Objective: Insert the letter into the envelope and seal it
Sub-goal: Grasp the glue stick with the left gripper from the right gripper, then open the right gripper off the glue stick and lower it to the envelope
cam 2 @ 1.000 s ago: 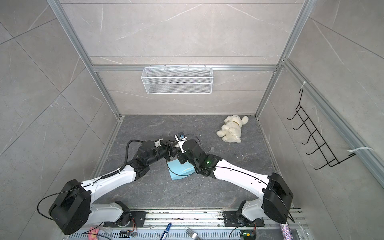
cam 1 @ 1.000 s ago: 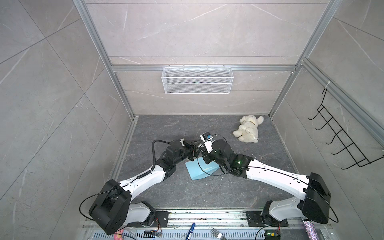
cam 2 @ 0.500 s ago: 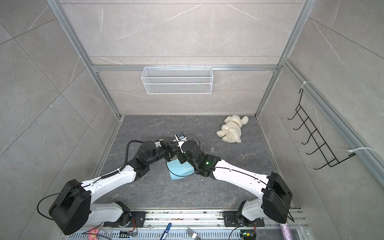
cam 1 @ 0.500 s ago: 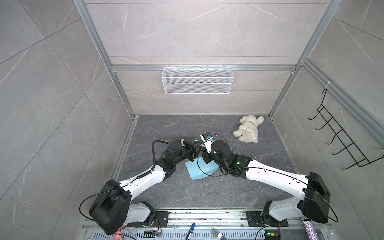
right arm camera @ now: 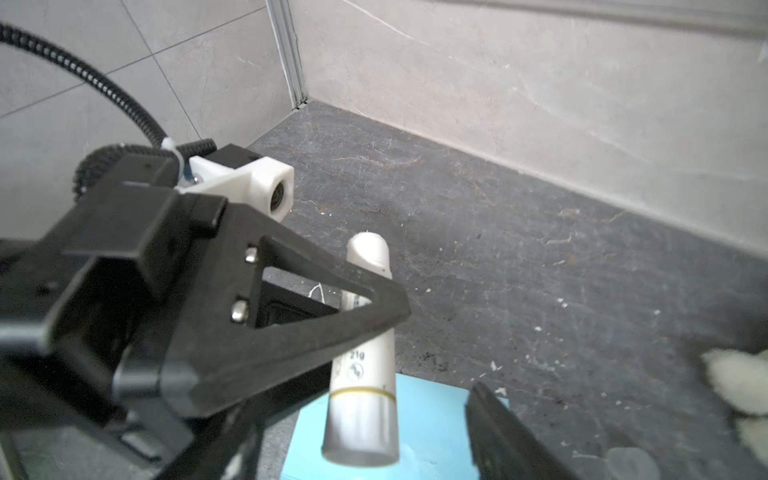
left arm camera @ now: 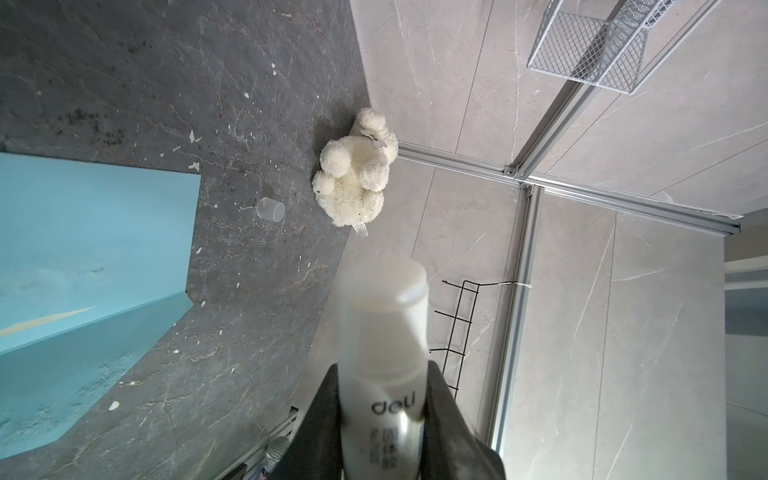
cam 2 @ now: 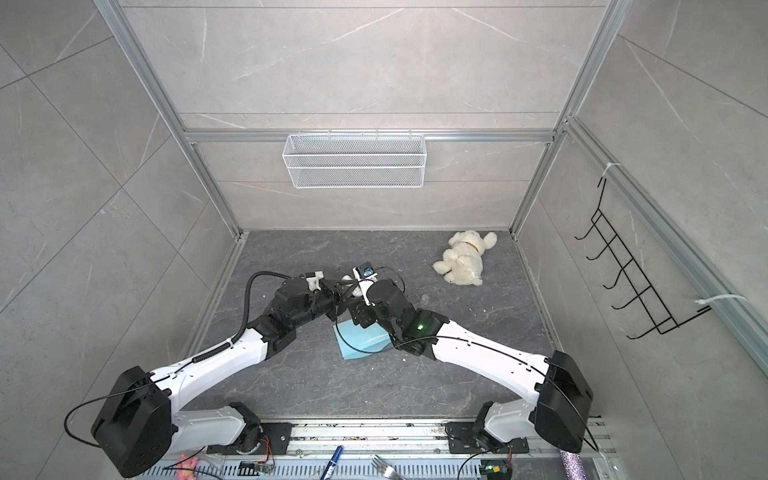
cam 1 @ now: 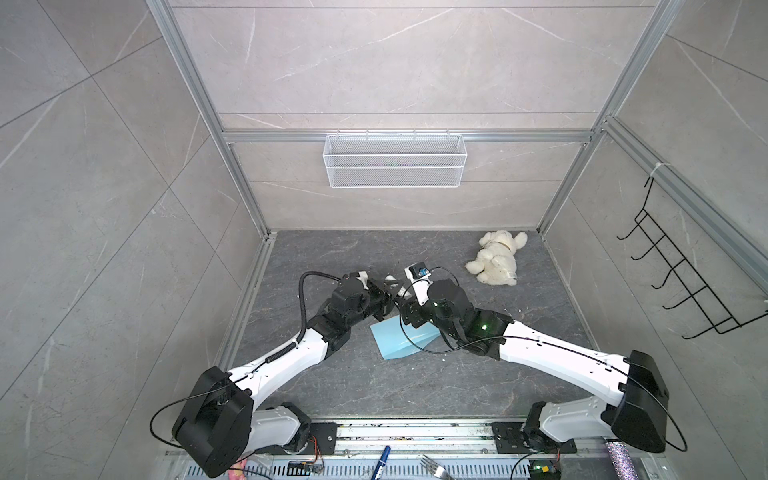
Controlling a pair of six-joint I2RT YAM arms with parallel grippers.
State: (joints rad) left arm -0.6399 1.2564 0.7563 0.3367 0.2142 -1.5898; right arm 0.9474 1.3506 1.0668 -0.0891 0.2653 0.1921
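Note:
The light blue envelope (cam 1: pixel 399 340) (cam 2: pixel 361 343) lies flat on the dark floor under both wrists; its open flap side shows in the left wrist view (left arm camera: pixel 83 257). The letter is hidden. My left gripper (left arm camera: pixel 382 374) (cam 1: pixel 392 291) is shut on a white glue stick (left arm camera: pixel 382 332) (right arm camera: pixel 365 374), held above the envelope (right arm camera: pixel 436 415). My right gripper (right arm camera: pixel 365 449) (cam 1: pixel 409 311) stands open around the stick's lower end, one finger (right arm camera: pixel 498 428) well clear of it.
A small clear cap (left arm camera: pixel 271 209) (cam 2: pixel 424 298) lies on the floor right of the arms. A white plush bear (cam 1: pixel 496 257) lies at the back right. A wire basket (cam 1: pixel 395 160) hangs on the back wall, a black hook rack (cam 1: pixel 681 282) on the right wall.
My right gripper has opened and let go of the glue stick. My left gripper closed on the stick and keeps holding it. Both arms stay almost in place.

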